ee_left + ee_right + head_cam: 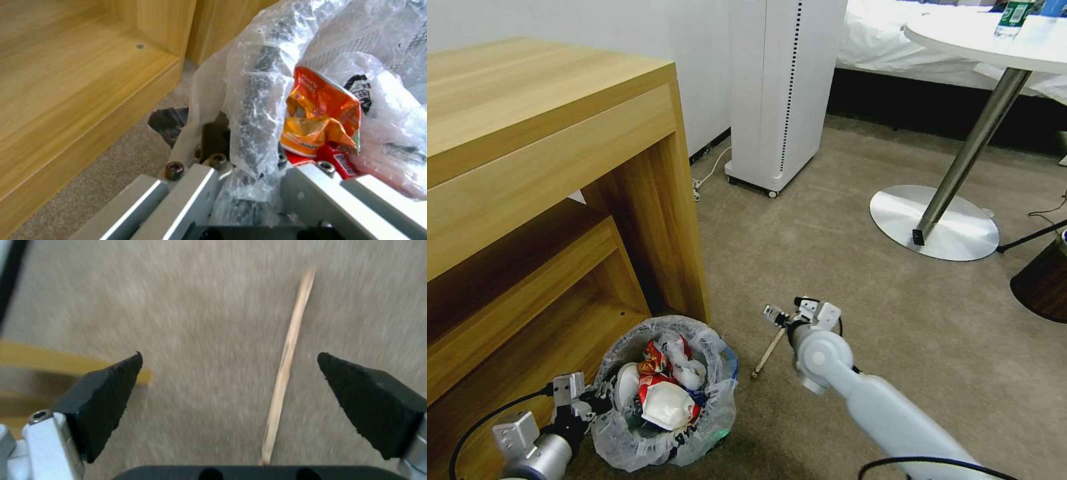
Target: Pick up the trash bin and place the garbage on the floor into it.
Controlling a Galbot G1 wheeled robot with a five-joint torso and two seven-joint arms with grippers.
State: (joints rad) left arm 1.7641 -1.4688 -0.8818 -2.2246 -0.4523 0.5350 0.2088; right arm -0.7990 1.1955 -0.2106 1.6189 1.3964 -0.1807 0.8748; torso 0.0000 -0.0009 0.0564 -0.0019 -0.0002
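The trash bin [664, 393] stands on the floor [840, 267] at the foot of the wooden desk [547, 193], packed with red wrappers [654, 383] and crumpled white paper [667, 407]; the left gripper [595, 400] is clamped on the bin's rim at its nine o'clock, plastic liner [253, 110] pinched between the fingers (an orange packet [320, 116] sits just inside). A thin wooden stick [768, 353] lies on the carpet at the bin's three o'clock; the right gripper [229, 373] hovers over it, pads [106, 400] spread wide, the stick [285, 373] between them and untouched.
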